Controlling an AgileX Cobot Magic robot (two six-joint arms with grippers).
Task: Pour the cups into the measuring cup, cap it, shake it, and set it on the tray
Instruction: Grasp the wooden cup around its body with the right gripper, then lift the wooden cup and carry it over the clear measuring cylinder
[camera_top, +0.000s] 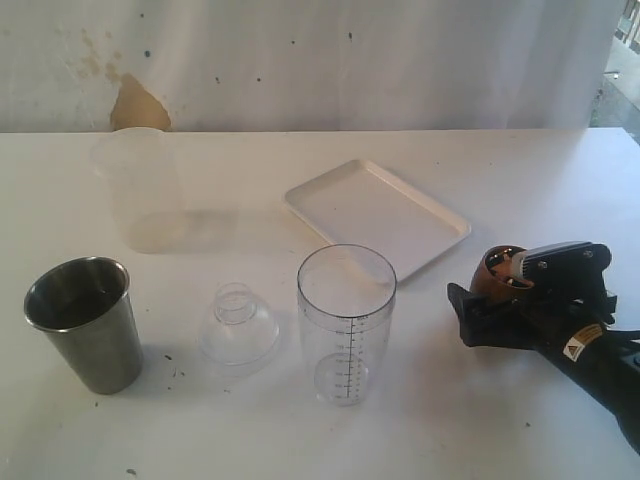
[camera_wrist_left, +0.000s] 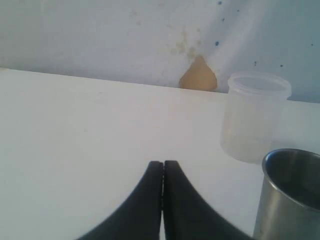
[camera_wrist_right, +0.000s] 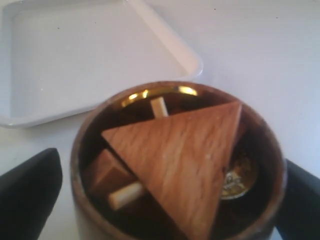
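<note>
The wooden cup (camera_wrist_right: 75, 155) stands mouth-up, long axis vertical, between the right gripper's (camera_wrist_right: 170, 167) jaws, which are spread wide and not clearly touching it. The left gripper (camera_wrist_left: 163, 167) is closed, empty.

Three cups: frosted plastic cup (camera_top: 135, 185) far left, steel tumbler (camera_top: 85, 325) near left, wooden cup (camera_top: 493, 275) right. One measuring cup (camera_top: 346, 330). One clear domed lid (camera_top: 238, 325). One white tray (camera_top: 375, 210).

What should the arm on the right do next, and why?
Probably close the right end effector on the wooden cup: its fingers stand open either side of that filled cup, which has yet to be poured into the measuring cup.
</note>
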